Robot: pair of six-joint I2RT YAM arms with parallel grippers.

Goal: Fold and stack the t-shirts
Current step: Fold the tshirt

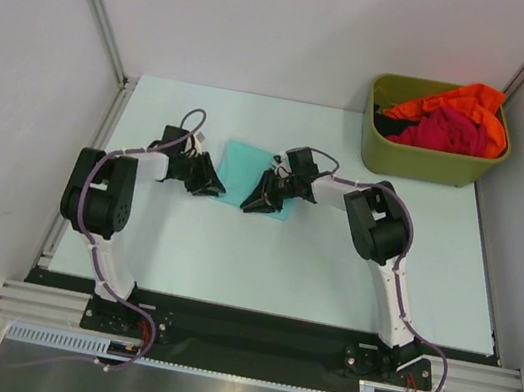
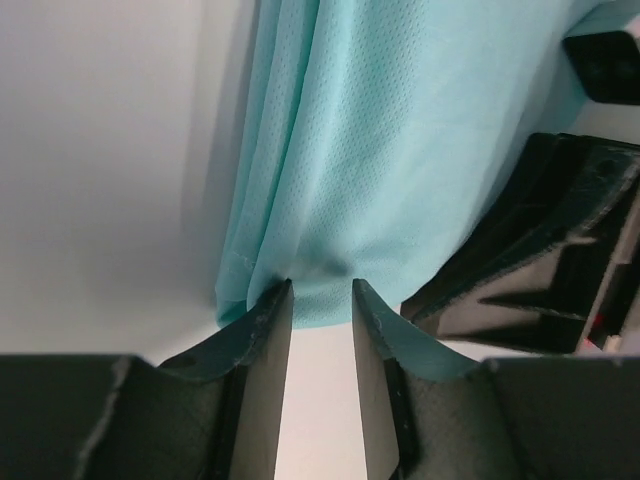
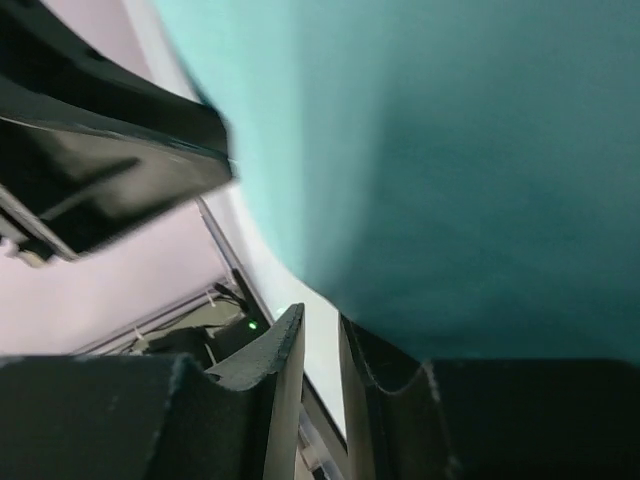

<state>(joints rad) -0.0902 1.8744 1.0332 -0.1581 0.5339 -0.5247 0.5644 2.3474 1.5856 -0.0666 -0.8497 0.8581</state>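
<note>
A robotics lab test cell: plain white panel walls (image 1: 273, 15), aluminium frame rails (image 1: 257, 341), two bench-mounted arms (image 1: 100, 193) (image 1: 378, 227).

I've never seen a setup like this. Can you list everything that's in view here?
teal t-shirt: 1, teal, lying mid-table between the two grippers
orange t-shirt: 1, orange, crumpled in the bin
magenta t-shirt: 1, magenta-red, crumpled in the bin
bin: 1, olive green, table's far right corner
table: 1, white
left arm: 1, black and white, near edge
right arm: 1, same, near edge
left gripper: 1, black, at the teal shirt's hem, jaws apart
right gripper: 1, black, against the shirt, jaws slightly apart
</note>
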